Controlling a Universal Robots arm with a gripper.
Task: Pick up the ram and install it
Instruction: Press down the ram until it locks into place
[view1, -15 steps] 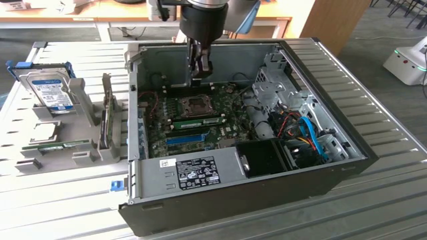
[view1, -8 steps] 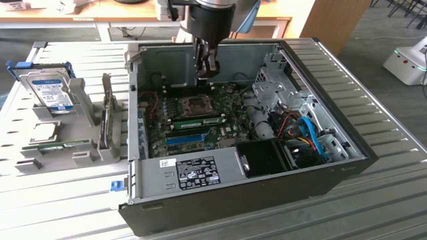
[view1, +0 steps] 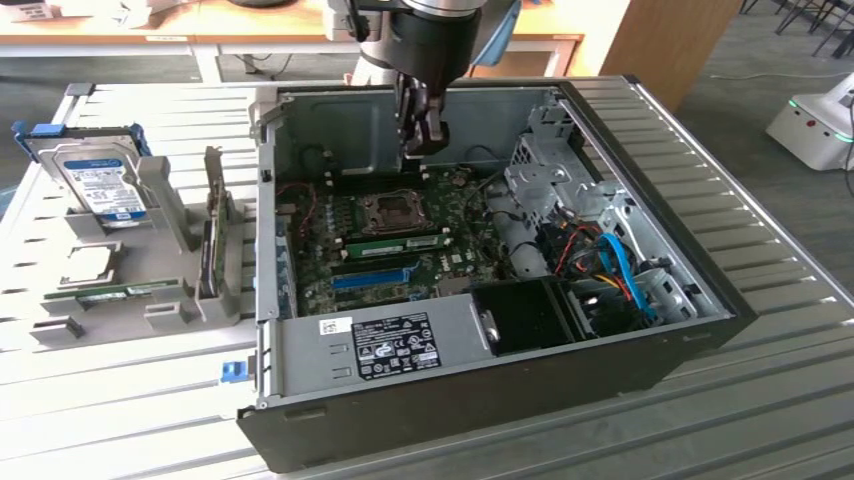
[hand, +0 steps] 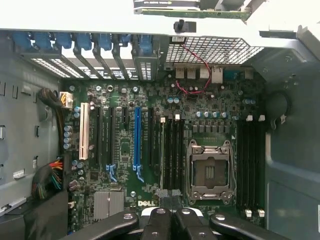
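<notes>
Fingers (view1: 427, 140) closed, empty, hanging inside open case (view1: 694, 330) above motherboard (hand: 165, 150); case walls leave room around. Ram (view1: 396, 243) seated in slot beside CPU socket (hand: 209, 170).

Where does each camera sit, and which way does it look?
Exterior view: off the arm, above, looking down on the open computer case; the gripper hangs shut over the motherboard.
Wrist view: on the wrist, looking straight down into the case; the gripper shows.
Shared: the motherboard, the processor socket.
</notes>
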